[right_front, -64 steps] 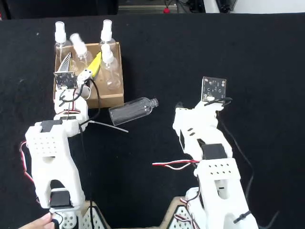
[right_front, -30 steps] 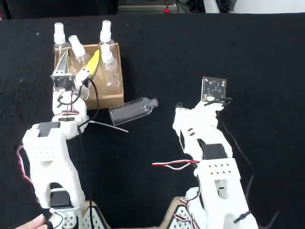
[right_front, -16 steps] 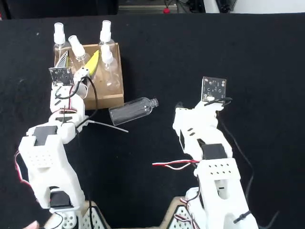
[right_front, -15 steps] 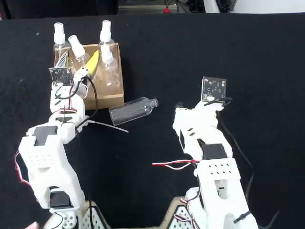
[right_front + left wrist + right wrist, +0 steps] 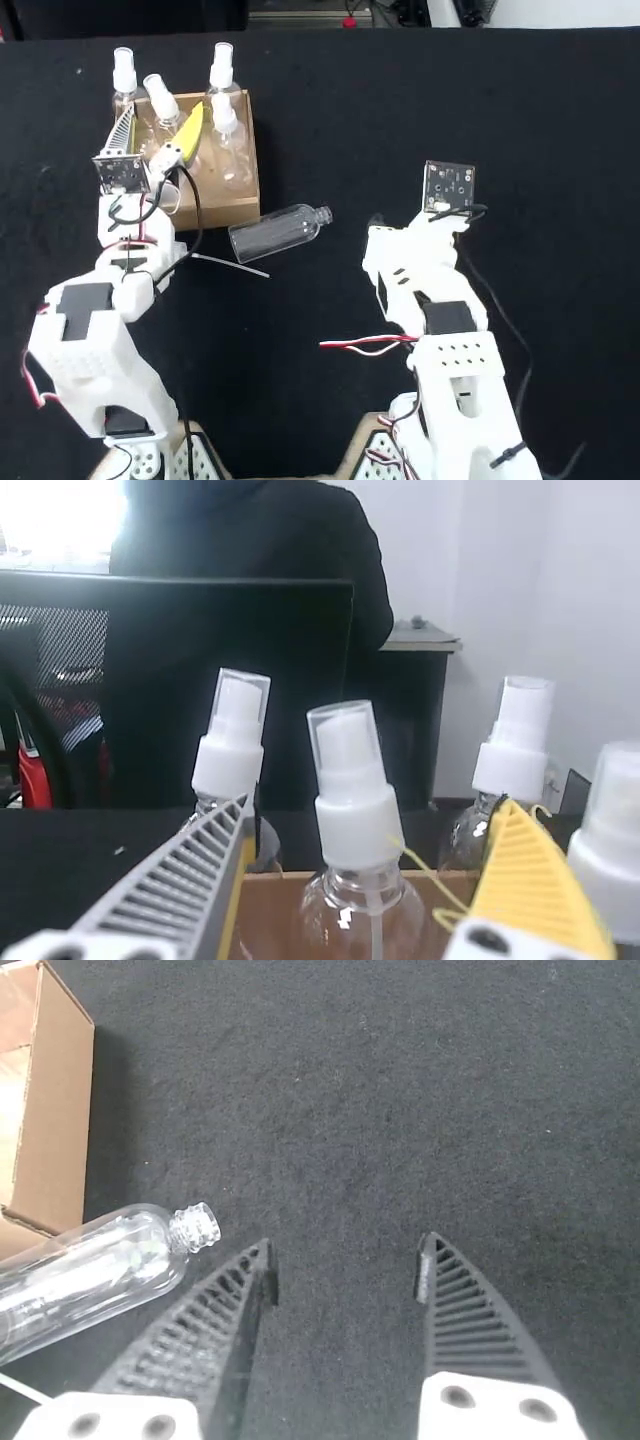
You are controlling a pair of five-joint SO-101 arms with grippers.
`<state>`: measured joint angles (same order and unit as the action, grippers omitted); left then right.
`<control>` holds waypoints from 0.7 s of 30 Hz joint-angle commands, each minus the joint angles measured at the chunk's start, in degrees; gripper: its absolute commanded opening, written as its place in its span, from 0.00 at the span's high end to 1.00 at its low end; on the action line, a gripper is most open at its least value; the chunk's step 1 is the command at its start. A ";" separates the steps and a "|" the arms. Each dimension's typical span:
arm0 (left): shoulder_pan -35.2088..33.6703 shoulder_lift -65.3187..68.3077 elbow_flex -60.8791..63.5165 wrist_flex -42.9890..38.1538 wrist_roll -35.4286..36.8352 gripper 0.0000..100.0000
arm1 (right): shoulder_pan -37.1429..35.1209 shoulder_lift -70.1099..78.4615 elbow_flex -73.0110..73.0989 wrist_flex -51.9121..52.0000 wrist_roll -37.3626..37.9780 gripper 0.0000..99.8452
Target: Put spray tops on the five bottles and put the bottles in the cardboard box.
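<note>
Starting at the left gripper (image 5: 372, 815): fingers spread apart, one grey and one yellow, flanking the white top of a standing bottle (image 5: 352, 780) and clamped on nothing. Looking outward, counted four bottles with spray tops, all at the cardboard box (image 5: 225, 212), at ten o'clock on the table (image 5: 400, 100). Placed two of them plainly inside the box. Cannot tell whether the far two, toward twelve o'clock of the box, stand within its far wall or just behind it.

Turning to the right gripper (image 5: 347, 1250): fingers likewise apart and empty, hanging over bare table with the open neck of the fifth bottle (image 5: 280, 230) just beside one finger. Found that bottle lying on its side at five o'clock of the box, neck toward three o'clock, no spray top on it. Noted a thin white tube (image 5: 230, 265) at seven o'clock of it, perhaps the stem of the missing top. Cannot make out a spray head.

Judging from this: four tops fitted, most of the boxing likely done. Left to do: cap the last bottle, then stand it in the box with the rest.
</note>
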<state>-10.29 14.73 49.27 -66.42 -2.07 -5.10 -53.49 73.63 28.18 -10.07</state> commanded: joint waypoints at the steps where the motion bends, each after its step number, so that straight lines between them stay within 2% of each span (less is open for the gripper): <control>1: -0.84 -4.57 -0.04 -1.41 0.00 0.65 | 0.97 -1.89 -0.40 -1.67 -0.18 0.78; 11: -0.92 -4.84 0.92 -2.37 0.00 0.65 | 0.97 -1.89 -0.40 -1.67 -0.18 0.78; 14: -0.84 -5.54 3.82 -13.10 0.35 0.65 | 0.97 -1.89 -0.40 -1.67 -0.18 0.78; 18: 0.92 -5.63 10.77 -33.41 0.18 0.65 | 0.97 -1.89 -0.48 -1.67 -0.18 0.78; 21: 1.89 -5.89 12.44 -32.88 0.35 0.65 | 0.97 -1.89 -0.48 -1.67 -0.18 0.78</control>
<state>-10.37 12.18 59.82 -93.41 -2.07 -5.10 -53.49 73.63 28.18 -10.07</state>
